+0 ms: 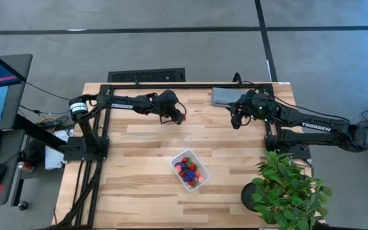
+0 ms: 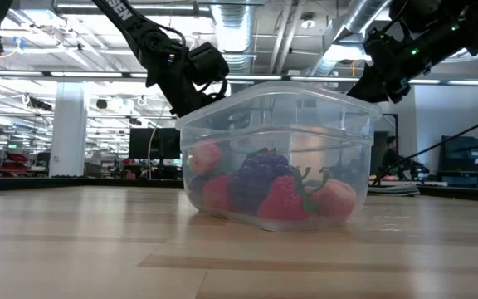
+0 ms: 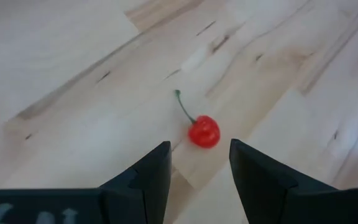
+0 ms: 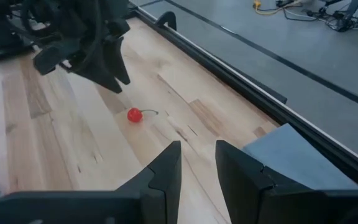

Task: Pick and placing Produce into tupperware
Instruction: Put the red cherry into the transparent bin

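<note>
A small red cherry with a green stem point(image 3: 204, 132) lies on the wooden table near its far edge, and also shows in the right wrist view as the cherry point(image 4: 134, 115). My left gripper point(image 3: 201, 158) hovers open just above and behind it, slanting down, with one finger on each side and neither touching. The clear tupperware point(image 1: 190, 169) stands at the table's middle front, holding red, pink and purple produce point(image 2: 264, 187). My right gripper point(image 1: 236, 121) waits above the far right of the table with nothing between its fingers point(image 4: 166, 168).
A folded grey cloth point(image 1: 225, 96) lies at the far edge beside the right arm. A green potted plant point(image 1: 289, 191) stands at the near right corner. A black frame rail point(image 4: 229, 59) runs along the far edge. Bare wood lies between the cherry and the tupperware.
</note>
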Controlling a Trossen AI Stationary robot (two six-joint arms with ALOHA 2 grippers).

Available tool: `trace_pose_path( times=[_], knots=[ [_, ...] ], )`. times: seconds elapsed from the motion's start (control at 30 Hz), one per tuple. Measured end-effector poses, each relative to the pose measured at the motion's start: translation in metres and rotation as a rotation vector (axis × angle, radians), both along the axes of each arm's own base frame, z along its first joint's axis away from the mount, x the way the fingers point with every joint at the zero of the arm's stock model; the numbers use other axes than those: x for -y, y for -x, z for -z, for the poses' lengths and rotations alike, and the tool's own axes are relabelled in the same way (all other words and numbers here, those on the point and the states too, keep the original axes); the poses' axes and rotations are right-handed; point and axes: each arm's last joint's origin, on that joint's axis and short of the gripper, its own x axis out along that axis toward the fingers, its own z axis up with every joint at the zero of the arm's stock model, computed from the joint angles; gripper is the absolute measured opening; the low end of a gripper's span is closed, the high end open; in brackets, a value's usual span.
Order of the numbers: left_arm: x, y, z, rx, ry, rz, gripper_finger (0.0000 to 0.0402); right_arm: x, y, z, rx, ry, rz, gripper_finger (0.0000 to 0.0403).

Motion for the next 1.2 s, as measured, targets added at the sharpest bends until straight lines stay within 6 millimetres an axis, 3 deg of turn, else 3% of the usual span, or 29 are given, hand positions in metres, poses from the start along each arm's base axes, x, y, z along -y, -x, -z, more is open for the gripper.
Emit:
trace_pose_path(
  times=[0.2, 0.6, 0.93, 1.2],
  knots=[
    [-0.007, 0.003, 0.0, 0.028, 0.075, 0.012, 0.016, 0.0, 0.0, 0.0, 0.003, 0.002, -0.001, 0.0122],
    [-0.008, -0.002, 0.015, 0.031, 0.166, -0.071, 0.0226, -0.004, -0.002, 0.0, 0.007, -0.005, -0.027, 0.0122],
    [-0.009, -0.016, 0.028, 0.012, 0.203, -0.072, 0.0229, -0.011, -0.005, 0.0, 0.014, -0.02, -0.057, 0.0122],
    [-0.011, -0.028, 0.024, -0.023, 0.156, -0.055, 0.0229, -0.018, -0.007, 0.001, 0.01, -0.051, -0.081, 0.0122]
  ],
)
